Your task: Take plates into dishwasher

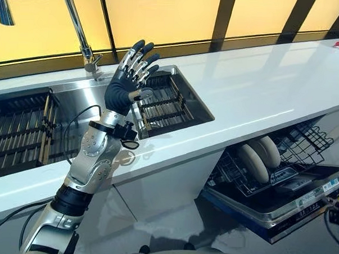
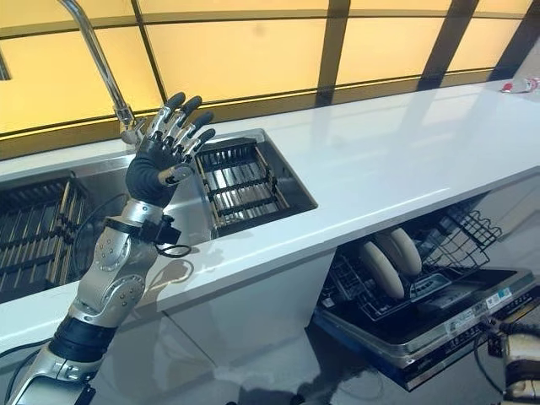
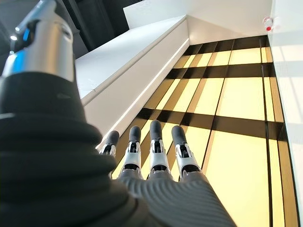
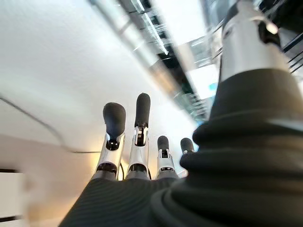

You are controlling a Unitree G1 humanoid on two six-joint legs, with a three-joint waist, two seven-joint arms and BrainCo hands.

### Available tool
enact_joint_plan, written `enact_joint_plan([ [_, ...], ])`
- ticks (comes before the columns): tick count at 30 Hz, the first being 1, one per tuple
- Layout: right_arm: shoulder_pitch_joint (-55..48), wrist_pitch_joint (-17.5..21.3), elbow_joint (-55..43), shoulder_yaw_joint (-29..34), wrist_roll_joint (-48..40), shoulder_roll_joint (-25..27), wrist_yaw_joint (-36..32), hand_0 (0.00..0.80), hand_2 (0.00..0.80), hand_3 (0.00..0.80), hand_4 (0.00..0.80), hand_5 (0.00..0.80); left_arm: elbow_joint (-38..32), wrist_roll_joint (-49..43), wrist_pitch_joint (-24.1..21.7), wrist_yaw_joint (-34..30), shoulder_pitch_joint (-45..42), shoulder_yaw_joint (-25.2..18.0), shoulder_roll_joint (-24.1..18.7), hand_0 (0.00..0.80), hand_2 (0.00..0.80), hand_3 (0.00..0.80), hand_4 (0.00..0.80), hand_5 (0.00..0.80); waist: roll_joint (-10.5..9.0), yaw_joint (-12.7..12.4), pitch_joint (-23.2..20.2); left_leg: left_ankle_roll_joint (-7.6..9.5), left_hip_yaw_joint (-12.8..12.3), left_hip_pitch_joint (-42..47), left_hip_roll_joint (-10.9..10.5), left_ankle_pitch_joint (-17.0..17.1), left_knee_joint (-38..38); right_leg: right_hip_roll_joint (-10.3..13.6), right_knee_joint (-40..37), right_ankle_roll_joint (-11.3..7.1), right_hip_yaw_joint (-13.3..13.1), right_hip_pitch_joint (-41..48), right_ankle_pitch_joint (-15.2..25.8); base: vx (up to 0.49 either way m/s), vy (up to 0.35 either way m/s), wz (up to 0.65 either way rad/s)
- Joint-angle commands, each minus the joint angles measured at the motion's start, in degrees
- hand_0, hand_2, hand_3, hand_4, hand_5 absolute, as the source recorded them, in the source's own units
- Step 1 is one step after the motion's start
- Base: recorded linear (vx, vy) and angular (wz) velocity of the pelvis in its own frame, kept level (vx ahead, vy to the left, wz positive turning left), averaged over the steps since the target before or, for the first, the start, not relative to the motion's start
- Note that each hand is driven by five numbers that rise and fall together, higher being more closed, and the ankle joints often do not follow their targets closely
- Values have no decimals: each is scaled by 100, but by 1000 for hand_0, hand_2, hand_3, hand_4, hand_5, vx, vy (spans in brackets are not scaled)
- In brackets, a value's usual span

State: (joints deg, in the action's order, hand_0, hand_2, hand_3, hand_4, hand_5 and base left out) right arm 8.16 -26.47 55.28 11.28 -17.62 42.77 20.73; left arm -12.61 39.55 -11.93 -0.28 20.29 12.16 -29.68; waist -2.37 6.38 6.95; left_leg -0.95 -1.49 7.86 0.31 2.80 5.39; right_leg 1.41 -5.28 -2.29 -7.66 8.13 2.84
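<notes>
Two white plates [image 1: 259, 157] stand on edge in the lower rack [image 1: 304, 145] of the open dishwasher, under the counter at the right. My left hand [image 1: 125, 87] is raised above the sink [image 1: 86, 96], open, fingers straight and spread, holding nothing; its wrist view shows the fingers [image 3: 154, 156] stretched out against the yellow window panels. My right hand [image 4: 140, 137] shows at the lower right edge of the eye views, and in its own wrist view it is open and empty, with fingers straight against a pale blurred surface. No plate shows in the sink racks.
A dark slatted rack [image 1: 166, 102] lies in the sink's right half and another [image 1: 20, 126] in its left half. A tall faucet [image 1: 78, 27] rises behind the sink. The white countertop [image 1: 272, 86] runs to the right. The dishwasher door [image 1: 278, 206] hangs open, low.
</notes>
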Motion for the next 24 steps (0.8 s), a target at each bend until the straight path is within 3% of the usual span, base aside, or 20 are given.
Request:
enact_joint_plan([
  [1, 178, 507, 491, 282, -619, -17, 1018, 0, 0, 0, 0, 0, 159, 76, -175, -163, 223, -123, 158, 0, 0, 0, 0, 0, 77, -82, -220, 501, 30, 306, -227, -771, -39, -468, 28, 67, -31, 31, -66, 14, -31, -1],
  [6, 178, 1070, 853, 417, -1472, -369, 1151, 0, 0, 0, 0, 0, 131, 100, -56, -157, 251, -78, 151, 0, 0, 0, 0, 0, 171, -118, -222, 494, 68, 320, -218, -772, -39, -442, 28, 68, 45, 40, -81, 8, -52, 0],
  [8, 189, 1412, 900, 524, -2324, -539, 1236, 0, 0, 0, 0, 0, 131, 116, 0, -148, 260, -87, 121, 0, 0, 0, 0, 0, 217, -128, -237, 488, 84, 313, -217, -766, -39, -431, 28, 78, 88, 36, -96, 5, -64, 0],
  [11, 115, 1854, 1100, 654, -2544, -765, 878, 0, 0, 0, 0, 0, 132, 132, 86, -207, 259, -149, 127, 0, 0, 0, 0, 0, 274, -146, -255, 471, 111, 306, -216, -754, -39, -421, 28, 84, 147, 35, -105, 0, -56, 2],
  [13, 132, 1858, 1049, 608, -3233, -943, 450, 0, 0, 0, 0, 0, 94, 131, 137, -160, 260, -150, 115, 0, 0, 0, 0, 0, 303, -156, -265, 466, 151, 317, -220, -757, -39, -409, 28, 94, 187, 54, -127, 2, -58, 3],
  [15, 134, 1998, 1185, 561, -3896, -1102, -591, 0, 0, 0, 0, 0, 93, 140, 194, -225, 265, -184, 142, 0, 0, 0, 0, 0, 324, -191, -262, 450, 199, 332, -218, -747, -39, -397, 28, 105, 242, 73, -138, -5, -56, 4],
  [17, 139, 1858, 985, 461, -4859, -1332, -1711, 0, 0, 0, 0, 0, 43, 94, 285, -286, 232, -250, 195, 0, 0, 0, 0, 0, 332, -211, -256, 444, 275, 338, -228, -738, -39, -384, 28, 131, 305, 97, -158, -10, -53, 9],
  [18, 91, 1638, 930, 413, -5297, -1496, -2688, 0, 0, 0, 0, 0, 57, 61, 307, -367, 201, -297, 239, 0, 0, 0, 0, 0, 337, -231, -265, 435, 307, 342, -232, -733, -39, -381, 28, 142, 346, 109, -173, -6, -45, 10],
  [21, -103, 1255, 868, 180, -5264, -1773, -4492, 0, 0, 0, 0, 0, 114, 42, 376, -652, 104, -491, 346, 0, 0, 0, 0, 0, 332, -268, -306, 408, 354, 349, -239, -728, -39, -357, 28, 150, 450, 139, -208, -2, -38, 9],
  [24, -116, 843, 608, -19, -5447, -1730, -5669, 0, 0, 0, 0, 0, 133, 119, 376, -849, 6, -583, 318, 0, 0, 0, 0, 0, 291, -326, -360, 380, 428, 340, -249, -722, -39, -344, 28, 143, 531, 152, -235, -16, -36, 3],
])
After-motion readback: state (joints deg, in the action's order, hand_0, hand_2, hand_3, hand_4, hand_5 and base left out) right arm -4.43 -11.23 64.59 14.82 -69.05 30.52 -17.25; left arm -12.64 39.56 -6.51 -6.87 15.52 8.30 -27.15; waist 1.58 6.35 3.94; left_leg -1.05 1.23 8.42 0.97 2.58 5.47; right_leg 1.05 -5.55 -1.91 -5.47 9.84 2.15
